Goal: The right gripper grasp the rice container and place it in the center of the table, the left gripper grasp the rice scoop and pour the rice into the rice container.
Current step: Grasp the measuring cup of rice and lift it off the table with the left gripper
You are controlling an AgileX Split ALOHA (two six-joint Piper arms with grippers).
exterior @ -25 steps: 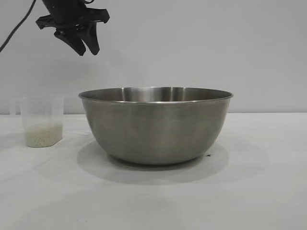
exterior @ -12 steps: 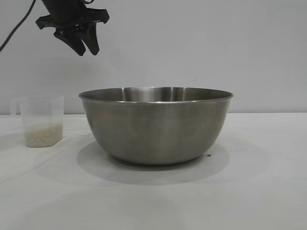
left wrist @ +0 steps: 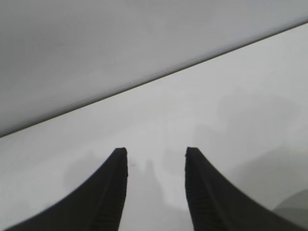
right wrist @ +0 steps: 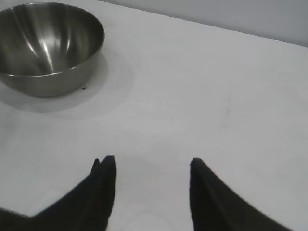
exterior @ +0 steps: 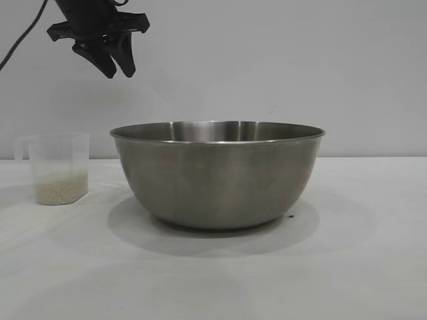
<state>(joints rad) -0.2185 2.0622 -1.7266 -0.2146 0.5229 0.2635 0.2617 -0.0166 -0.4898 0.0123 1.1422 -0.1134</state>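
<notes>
**A:** One rice container [exterior: 217,175] sits near the middle of the surface [exterior: 347,267], and the right tool [right wrist: 153,180] hangs well clear of it with its prongs spread and nothing between them. I'd judge the first step done.

**B:** So the scoop step is in hand?

**A:** Not yet begun, I'd say. One rice scoop [exterior: 59,168] stands upright toward the left edge of the surface, beside the container but apart from it, with a shallow layer of rice [exterior: 61,188] in its bottom. The left tool [exterior: 113,63] hovers high above it, prongs parted, holding nothing.

**B:** What does the next move call for?

**A:** Lowering the left tool to the scoop's handle and closing on it without tipping the cup.

**B:** Counts?

**A:** One container, one scoop, two tools. No grains lie in the container that I can see.
</notes>
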